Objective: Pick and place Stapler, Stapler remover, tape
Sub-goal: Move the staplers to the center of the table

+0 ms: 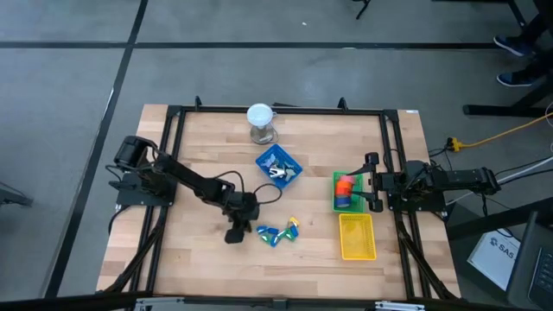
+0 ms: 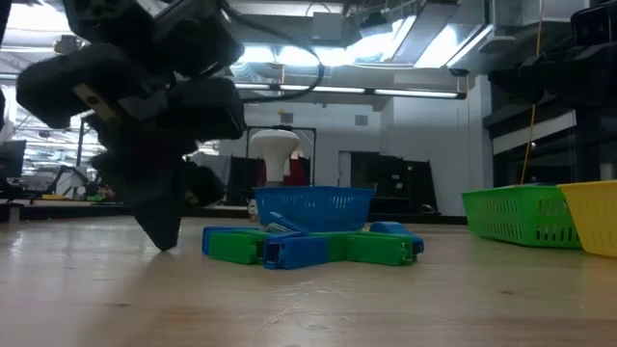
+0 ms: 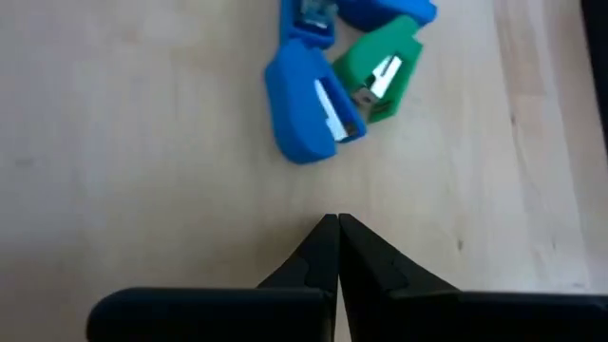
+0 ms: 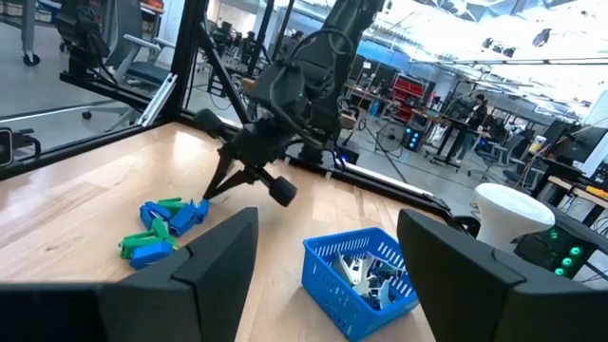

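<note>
the left end effector [image 1: 234, 235] stands low over the wooden surface [image 1: 207, 173], its two dark fingers [image 3: 323, 249] pressed together at the tips and holding nothing. just beside it lies a small heap of staplers [image 1: 278, 232], green, blue and yellow, tumbled against one another on the bare wood; in the left wrist view a blue one and a green one sit a little way in front of the closed tips. farther back stands a blue basket [image 1: 278, 166] with grey metal staple removers inside, and beyond that a white cup [image 1: 260, 123]. the tape [image 1: 346, 186], chunky orange and red pieces, already rests in the green basket [image 1: 337, 206] on the right, with a yellow basket [image 1: 357, 238] just beside it that looks bare. the right end effector [image 1: 370, 181] waits at the green basket's edge, fingers spread wide and empty. this looks like the stapler step, not yet begun: the left arm would need to part its fingers, close in on one stapler at the near edge of the heap, and grip it across the narrow body.
</note>
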Controlling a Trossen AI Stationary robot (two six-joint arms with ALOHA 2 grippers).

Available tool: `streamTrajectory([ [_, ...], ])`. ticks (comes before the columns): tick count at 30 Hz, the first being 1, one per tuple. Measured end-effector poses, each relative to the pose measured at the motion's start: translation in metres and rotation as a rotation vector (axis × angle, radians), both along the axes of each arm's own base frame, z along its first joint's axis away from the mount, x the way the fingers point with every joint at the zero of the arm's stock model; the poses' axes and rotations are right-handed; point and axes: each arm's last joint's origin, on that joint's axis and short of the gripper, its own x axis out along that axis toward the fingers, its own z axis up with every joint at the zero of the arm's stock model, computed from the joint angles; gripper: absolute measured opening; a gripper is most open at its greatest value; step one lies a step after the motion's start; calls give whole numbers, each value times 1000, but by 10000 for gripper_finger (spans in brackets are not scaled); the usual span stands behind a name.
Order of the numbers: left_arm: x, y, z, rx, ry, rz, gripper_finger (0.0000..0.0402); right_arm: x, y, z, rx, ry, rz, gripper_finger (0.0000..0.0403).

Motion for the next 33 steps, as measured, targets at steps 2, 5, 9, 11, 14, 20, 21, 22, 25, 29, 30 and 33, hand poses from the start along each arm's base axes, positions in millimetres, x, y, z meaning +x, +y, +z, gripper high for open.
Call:
streamTrajectory([
  [2, 1, -2, -3, -10, 6, -22, 1, 0, 0, 0, 0, 0, 0, 259],
  [5, 6, -4, -8, -14, -43, -57, 1, 0, 0, 0, 0, 1, 0, 259],
  [9, 17, -2, -14, 10, -185, -118, 1, 0, 0, 0, 0, 0, 0, 259],
  [11, 23, 0, -18, 25, -243, -141, 1, 0, 0, 0, 0, 1, 0, 259],
  [14, 30, 3, -26, 37, -317, -160, 1, 0, 0, 0, 0, 0, 0, 259],
  [20, 50, 7, -43, 3, -499, -222, 1, 0, 0, 0, 0, 1, 0, 259],
  [21, 54, 7, -45, -5, -523, -237, 1, 0, 0, 0, 0, 1, 0, 259],
  [22, 59, 7, -48, -5, -549, -255, 1, 0, 0, 0, 0, 1, 0, 259],
  [25, 67, 8, -50, -5, -587, -287, 1, 0, 0, 0, 0, 0, 0, 259],
  [29, 69, 10, -45, 21, -601, -293, 1, 0, 0, 0, 0, 1, 0, 259],
  [30, 69, 10, -44, 29, -598, -290, 1, 0, 0, 0, 0, -1, 0, 259],
  [33, 67, 12, -38, 79, -564, -272, 1, 0, 0, 0, 0, 0, 0, 259],
])
